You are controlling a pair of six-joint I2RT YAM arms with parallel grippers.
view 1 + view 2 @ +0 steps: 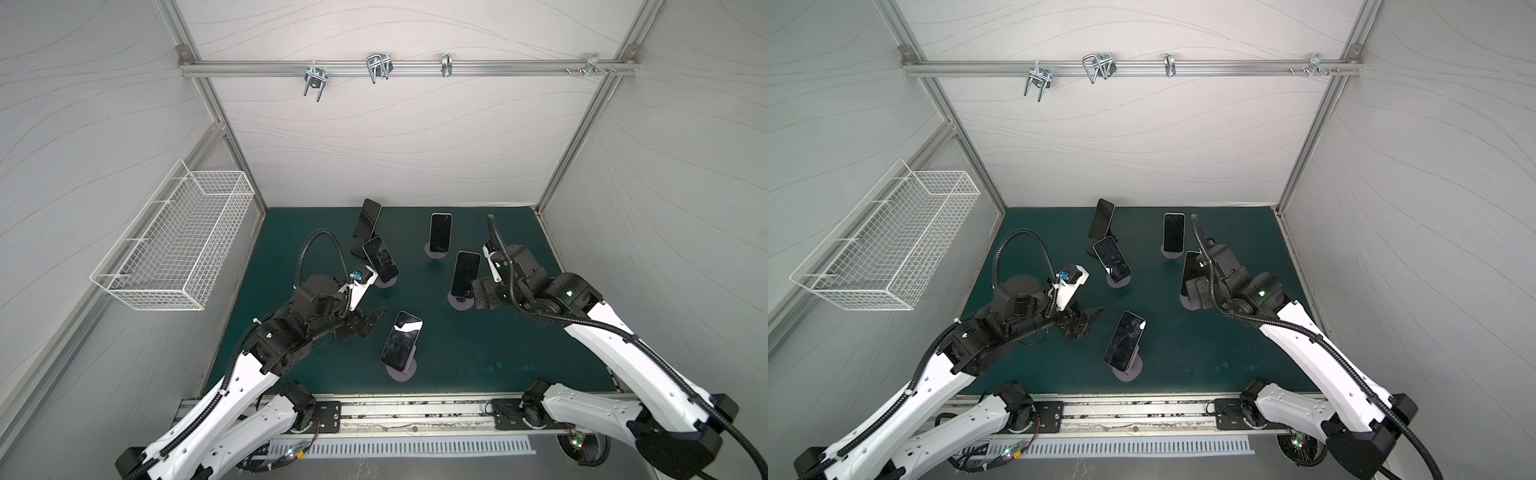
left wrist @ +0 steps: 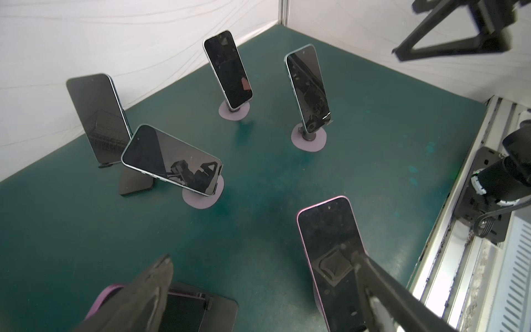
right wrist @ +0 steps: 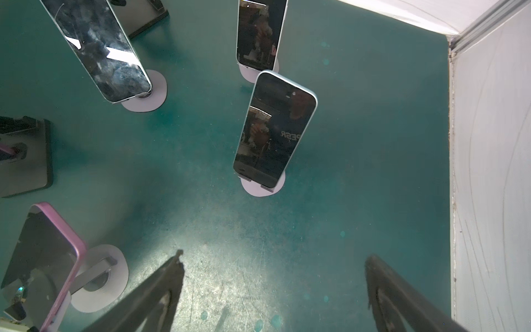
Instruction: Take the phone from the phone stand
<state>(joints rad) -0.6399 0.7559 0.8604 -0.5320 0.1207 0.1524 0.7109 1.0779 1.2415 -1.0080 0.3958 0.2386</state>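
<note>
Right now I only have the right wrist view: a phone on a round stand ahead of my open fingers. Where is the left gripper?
Observer: The left gripper is open, just left of the front phone. It hovers over a purple-rimmed phone on a black stand.
Operator: Any phone I can't see?
Observer: A dark phone at the back left, leaning on a second black stand.
Operator: Anything else around?
Observer: A white wire basket hangs on the left wall.
</note>
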